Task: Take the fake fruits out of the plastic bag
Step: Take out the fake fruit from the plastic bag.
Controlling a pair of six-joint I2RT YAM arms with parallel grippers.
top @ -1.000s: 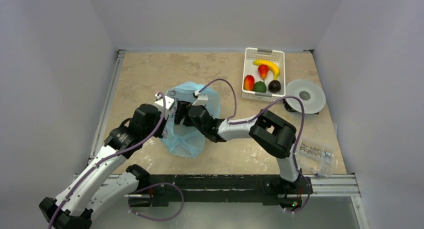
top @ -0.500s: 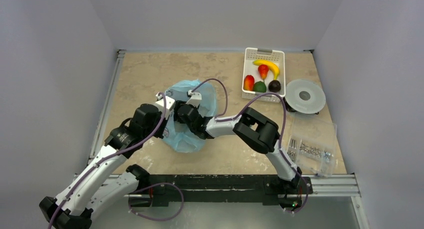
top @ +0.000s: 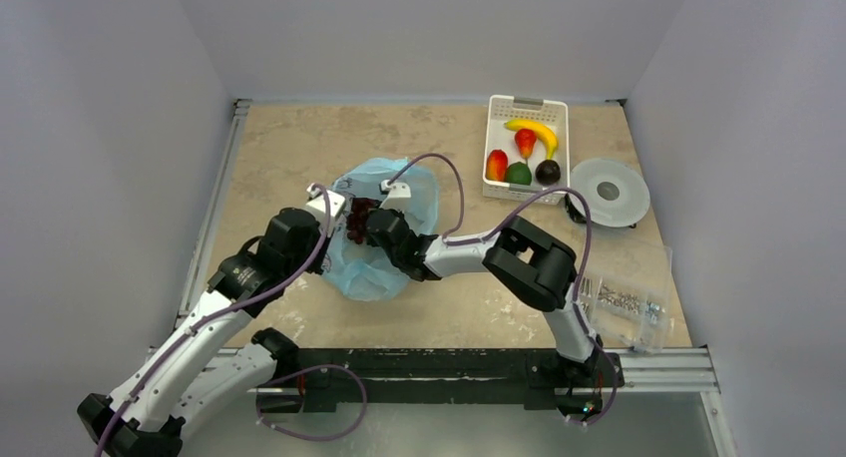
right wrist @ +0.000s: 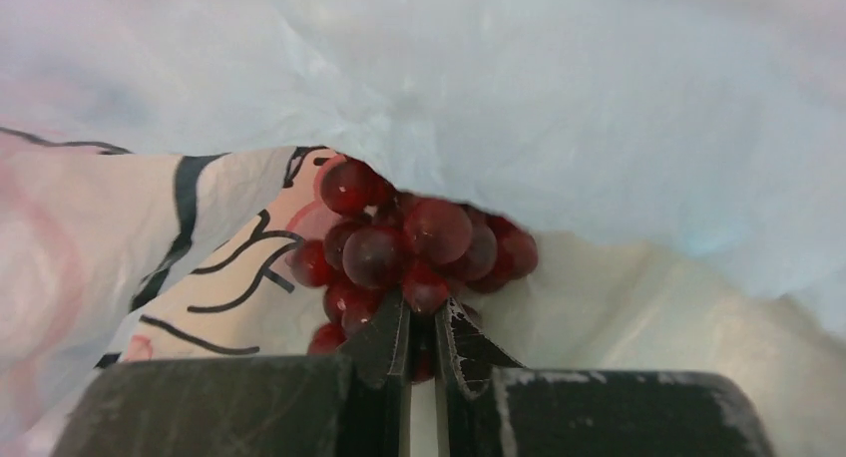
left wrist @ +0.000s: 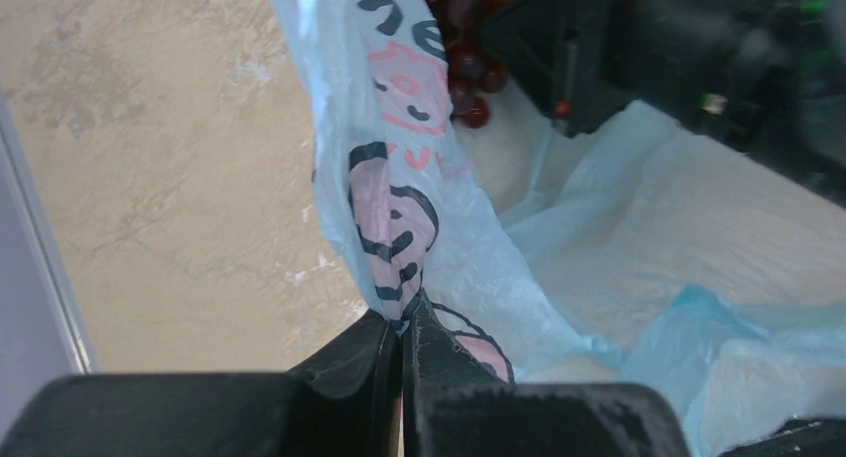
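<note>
Grapes [right wrist: 409,247] were held at mid-frame, just inside the bag [left wrist: 389,208], pinched by the lowest berries in the right gripper [right wrist: 424,327]. The bag's printed edge was nipped tight in the left gripper [left wrist: 402,342]. The bunch was judged light, knobbly and slippery; a stem hold would be surer.

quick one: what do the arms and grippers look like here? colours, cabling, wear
Left arm and right arm: white links, bulky black joint housings, a purple cable looping along each. Left gripper and right gripper: black two-finger wedges, matte, with pale scuffing on the tips. No sleeves visible.
</note>
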